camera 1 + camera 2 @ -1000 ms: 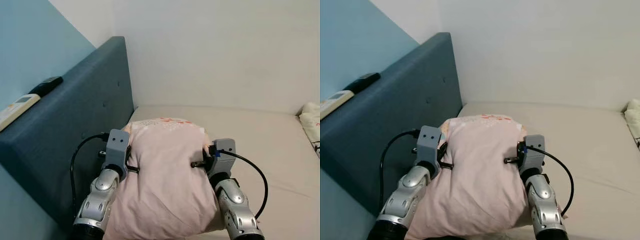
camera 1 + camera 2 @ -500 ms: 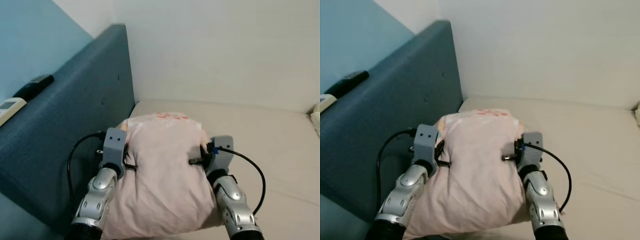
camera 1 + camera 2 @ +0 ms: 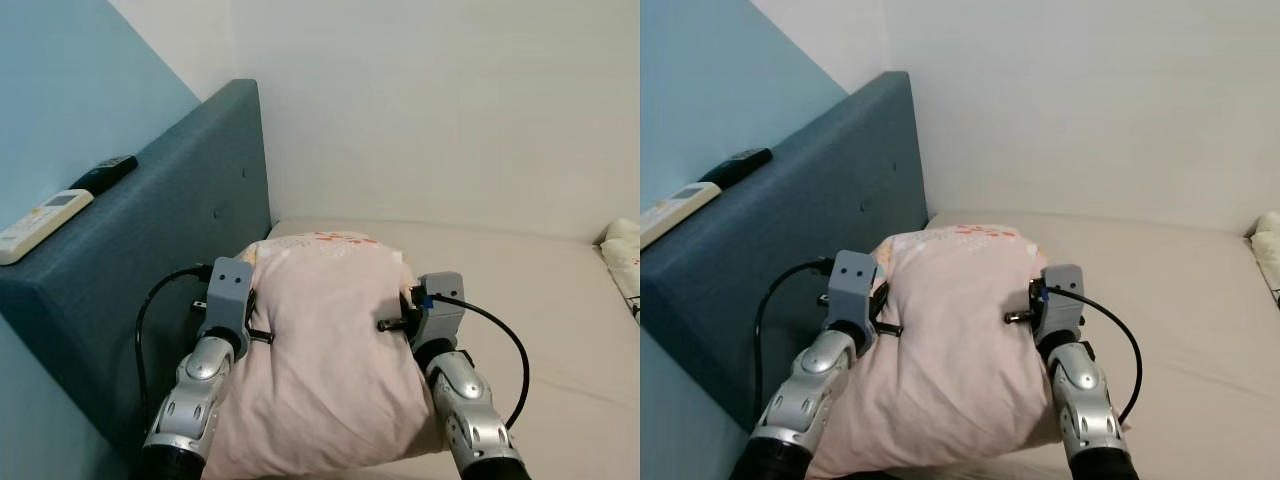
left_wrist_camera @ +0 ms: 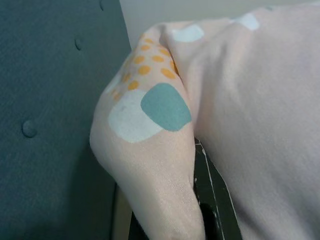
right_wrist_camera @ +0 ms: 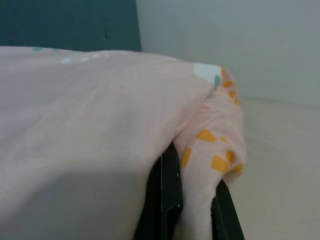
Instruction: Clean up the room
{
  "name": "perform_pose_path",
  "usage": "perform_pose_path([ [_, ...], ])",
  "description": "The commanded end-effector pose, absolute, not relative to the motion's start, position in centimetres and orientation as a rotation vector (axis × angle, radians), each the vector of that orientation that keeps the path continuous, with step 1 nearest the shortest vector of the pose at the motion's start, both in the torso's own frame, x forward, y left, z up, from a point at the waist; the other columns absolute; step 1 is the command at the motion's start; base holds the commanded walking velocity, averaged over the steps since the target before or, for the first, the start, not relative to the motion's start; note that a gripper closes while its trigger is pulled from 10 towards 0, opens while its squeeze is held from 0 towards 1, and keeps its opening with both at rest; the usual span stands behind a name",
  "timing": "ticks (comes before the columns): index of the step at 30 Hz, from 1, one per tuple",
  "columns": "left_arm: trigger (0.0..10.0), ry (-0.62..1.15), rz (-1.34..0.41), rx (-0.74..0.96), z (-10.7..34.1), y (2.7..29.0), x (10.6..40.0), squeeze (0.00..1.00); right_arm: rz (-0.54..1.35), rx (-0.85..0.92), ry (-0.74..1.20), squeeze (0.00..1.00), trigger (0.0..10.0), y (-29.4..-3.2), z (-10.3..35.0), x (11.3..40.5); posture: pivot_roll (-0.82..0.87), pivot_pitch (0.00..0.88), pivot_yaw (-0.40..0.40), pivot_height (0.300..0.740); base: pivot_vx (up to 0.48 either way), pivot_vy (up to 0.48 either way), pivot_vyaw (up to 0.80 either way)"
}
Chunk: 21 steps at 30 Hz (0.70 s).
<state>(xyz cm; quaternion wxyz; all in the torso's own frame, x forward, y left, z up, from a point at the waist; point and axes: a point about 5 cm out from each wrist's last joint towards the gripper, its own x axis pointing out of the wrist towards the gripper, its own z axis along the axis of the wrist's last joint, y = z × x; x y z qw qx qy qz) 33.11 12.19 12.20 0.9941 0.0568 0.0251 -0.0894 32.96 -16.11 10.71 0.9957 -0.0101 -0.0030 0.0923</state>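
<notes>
While both silver arms rise from the bottom edge of the head view, a pale pink pillow is held between them in the lower middle of the frame. The left claw is clenched on the pillow's left edge and the right claw grips its right edge; only the black fingers of each claw pinch into the fabric. In the left wrist view a black finger shows under a bunched corner of the pillow printed with orange dots and a teal and a white patch. In the right wrist view two black fingers pinch a fold of the pillow marked with orange dashes. Black cables loop from each wrist.

Beneath and beyond the pillow lies the bed, covered in a plain cream sheet that stretches across the lower right of the frame. Along the left side stands a dark blue padded headboard with button tufts. On its flat top, at the left of the frame, rest a white remote control and, just beyond it, a black remote control. At the right edge a piece of white patterned bedding lies on the bed. A white wall fills the upper part, with a light blue wall at upper left.
</notes>
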Motion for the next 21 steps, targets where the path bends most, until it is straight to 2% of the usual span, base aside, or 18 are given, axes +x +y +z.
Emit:
perform_pose_path([
  [1,10.0,0.003,-0.207,0.157,13.12,11.55,33.73,0.00,0.203,-0.065,-0.044,0.00,10.0,-15.52,11.67,33.64,-0.02,0.067,0.001,0.740,0.000,0.000,0.00],
  [5,10.0,0.018,-0.194,0.166,13.35,11.61,34.53,0.00,0.191,-0.087,-0.024,0.00,10.0,-15.67,11.74,34.25,-0.03,0.063,0.007,0.740,0.000,0.000,0.00],
  [21,10.0,-0.038,-0.194,0.166,13.32,10.92,34.33,0.00,0.148,-0.049,-0.034,0.00,10.0,-15.87,11.21,34.03,-0.03,0.053,0.004,0.740,0.000,0.000,0.00],
])
